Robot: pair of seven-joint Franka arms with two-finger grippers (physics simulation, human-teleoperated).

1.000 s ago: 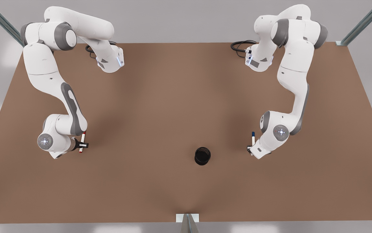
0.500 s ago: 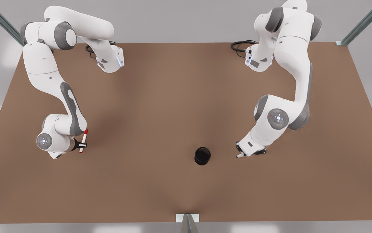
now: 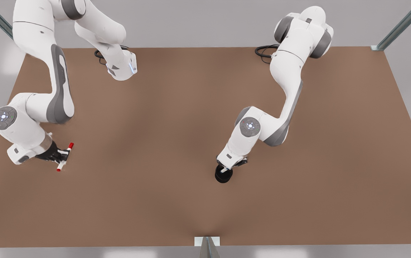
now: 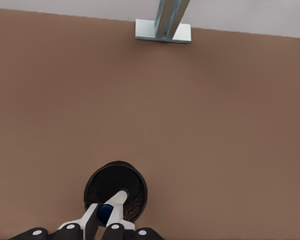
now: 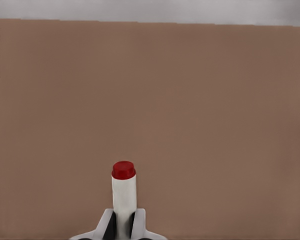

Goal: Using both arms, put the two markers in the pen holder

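Observation:
The black round pen holder [image 3: 223, 177] stands on the brown table [image 3: 162, 136], near the front and a little toward the front view's right. My left gripper [image 3: 224, 167] hangs right over it, shut on the blue-capped marker [image 4: 118, 198]. The marker points down into the pen holder [image 4: 136, 181], its lower tip over the opening. Far on the front view's left, my right gripper [image 3: 61, 156] is shut on the middle of the red-capped marker [image 3: 69, 147], which is held tilted well above the table. In the right wrist view the red marker [image 5: 124, 187] sticks out between the right gripper's [image 5: 124, 223] fingers.
A metal post on a white bracket [image 3: 207, 242] stands at the table's front edge, and this bracket [image 4: 163, 30] lies beyond the pen holder. Black cables [image 3: 265, 50] coil by the arm bases at the back. Grey frame struts [image 3: 400, 25] cross the rear corners.
My left arm swung toward the front view's left, carrying the blue marker from beside the pen holder to directly over it. My right arm rose and shifted left, tilting the red marker.

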